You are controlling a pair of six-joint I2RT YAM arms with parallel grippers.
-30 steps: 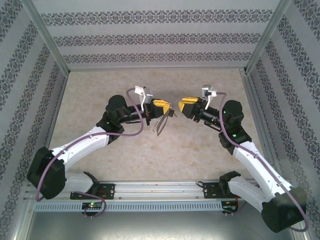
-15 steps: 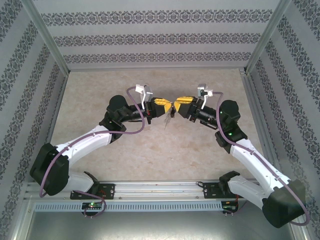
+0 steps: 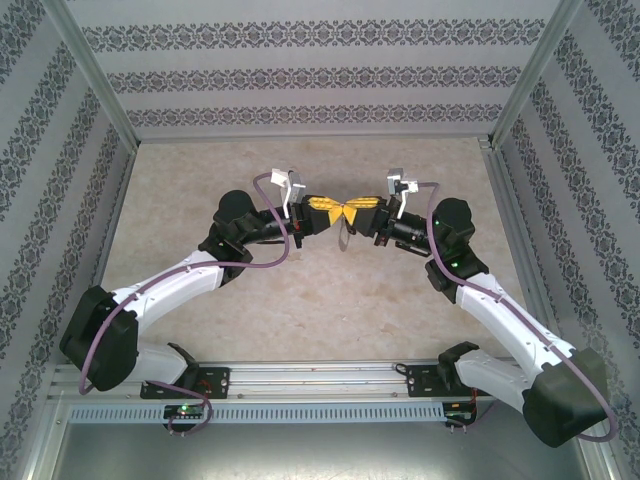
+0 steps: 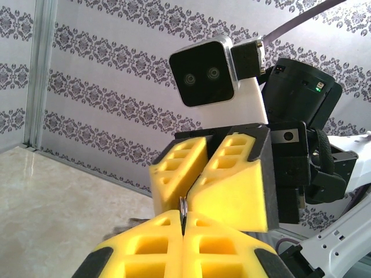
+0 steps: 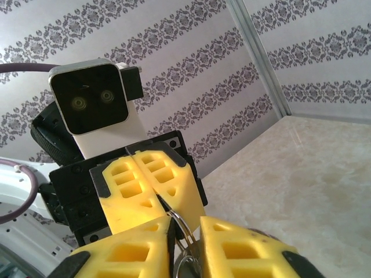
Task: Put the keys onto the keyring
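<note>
Above the middle of the table my two grippers meet tip to tip. The left gripper is shut on a thin metal edge of the keyring. The rest of the keyring hangs below the fingertips as a thin grey strip. My right gripper faces it, and its yellow fingers have closed in on a small wire ring of the keyring. In the right wrist view a sliver of space shows beside that ring. The keys are hidden.
The beige tabletop lies well below both grippers. Patterned walls and metal frame posts enclose it at the back and sides. The arm bases and a rail line the near edge.
The right arm moved left until its fingertips met the left gripper's, and its jaws narrowed onto the ring. The left gripper stayed shut, and the keyring swung to hang edge-on.
</note>
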